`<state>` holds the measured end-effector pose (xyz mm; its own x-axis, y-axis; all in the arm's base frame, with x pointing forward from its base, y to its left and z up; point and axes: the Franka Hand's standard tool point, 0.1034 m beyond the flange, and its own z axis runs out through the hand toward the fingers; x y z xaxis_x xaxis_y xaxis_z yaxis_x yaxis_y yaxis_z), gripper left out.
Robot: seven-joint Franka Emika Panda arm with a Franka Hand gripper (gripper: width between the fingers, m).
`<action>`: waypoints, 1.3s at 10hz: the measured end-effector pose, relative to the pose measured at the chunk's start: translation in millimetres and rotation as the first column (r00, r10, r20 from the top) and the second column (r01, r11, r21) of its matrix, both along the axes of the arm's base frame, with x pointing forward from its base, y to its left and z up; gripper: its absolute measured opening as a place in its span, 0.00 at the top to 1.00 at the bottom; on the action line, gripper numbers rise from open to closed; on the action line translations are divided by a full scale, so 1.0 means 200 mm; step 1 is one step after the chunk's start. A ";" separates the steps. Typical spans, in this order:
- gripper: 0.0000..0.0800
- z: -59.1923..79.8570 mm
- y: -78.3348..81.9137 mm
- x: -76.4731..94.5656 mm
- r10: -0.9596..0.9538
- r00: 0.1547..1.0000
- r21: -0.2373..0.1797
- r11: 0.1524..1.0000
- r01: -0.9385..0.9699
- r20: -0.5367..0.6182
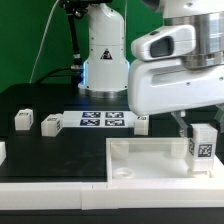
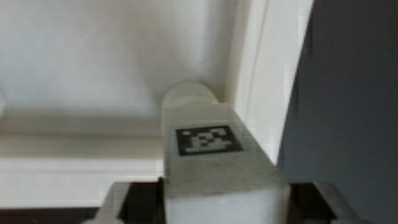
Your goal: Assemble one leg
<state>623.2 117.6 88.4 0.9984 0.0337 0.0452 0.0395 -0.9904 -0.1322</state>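
My gripper (image 1: 200, 128) is shut on a leg (image 1: 202, 146), a small white block with a black-and-white tag, and holds it upright at the right end of the white tray-like panel (image 1: 140, 160). In the wrist view the leg (image 2: 214, 150) sits between my fingers, its tip at the panel's inner corner (image 2: 231, 90). I cannot tell whether the leg touches the panel. Three more legs lie on the black table: two at the exterior view's left (image 1: 23, 121) (image 1: 50, 124) and one beside the marker board (image 1: 141, 122).
The marker board (image 1: 102, 121) lies flat at the middle of the table. The arm's white base (image 1: 103, 55) stands behind it. A white object (image 1: 2, 152) sits at the left edge. The table's front edge runs just below the panel.
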 end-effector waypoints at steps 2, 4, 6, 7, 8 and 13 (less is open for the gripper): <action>0.62 0.00 -0.02 0.02 -0.295 0.955 0.045 0.954 0.295 -0.020; 0.62 0.00 -0.04 0.01 -0.572 0.818 0.077 0.815 0.575 -0.056; 0.62 -0.01 -0.01 -0.01 -0.766 0.631 0.068 0.627 0.776 -0.122; 0.62 -0.01 0.03 -0.02 -0.832 0.536 0.056 0.534 0.844 -0.145; 0.62 -0.01 0.04 -0.01 -0.886 0.435 0.044 0.434 0.900 -0.160; 0.24 0.01 0.07 -0.01 -0.858 0.480 0.035 0.482 0.875 -0.182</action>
